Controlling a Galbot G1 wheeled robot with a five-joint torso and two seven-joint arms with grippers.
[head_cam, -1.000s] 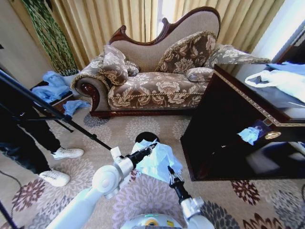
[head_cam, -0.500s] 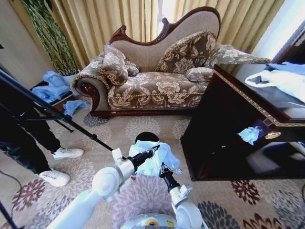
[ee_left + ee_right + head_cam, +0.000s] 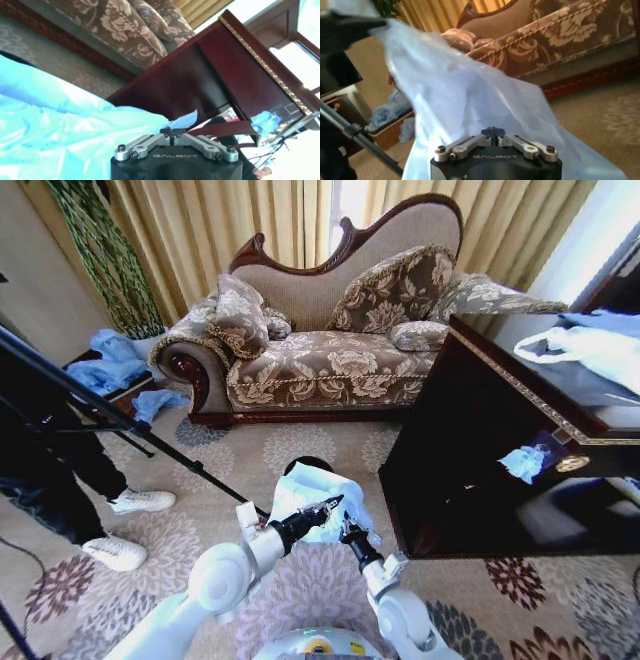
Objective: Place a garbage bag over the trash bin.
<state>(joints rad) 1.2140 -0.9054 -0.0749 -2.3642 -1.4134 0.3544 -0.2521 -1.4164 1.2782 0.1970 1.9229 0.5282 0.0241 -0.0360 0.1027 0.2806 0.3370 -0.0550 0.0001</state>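
Head view, field note: garbage bag (image 3: 312,492) bunched over trash bin (image 3: 309,467) at carpet centre, pinched by left gripper (image 3: 334,505) at 6 o'clock and right gripper (image 3: 349,526) at 5 o'clock, both clamped on film; best spread apart, keep hem taut.

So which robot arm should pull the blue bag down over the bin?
Probably the left. Its gripper pinches the garbage bag nearest the trash bin; the right gripper, jaws shut on the bag's near edge, sits farther from it.
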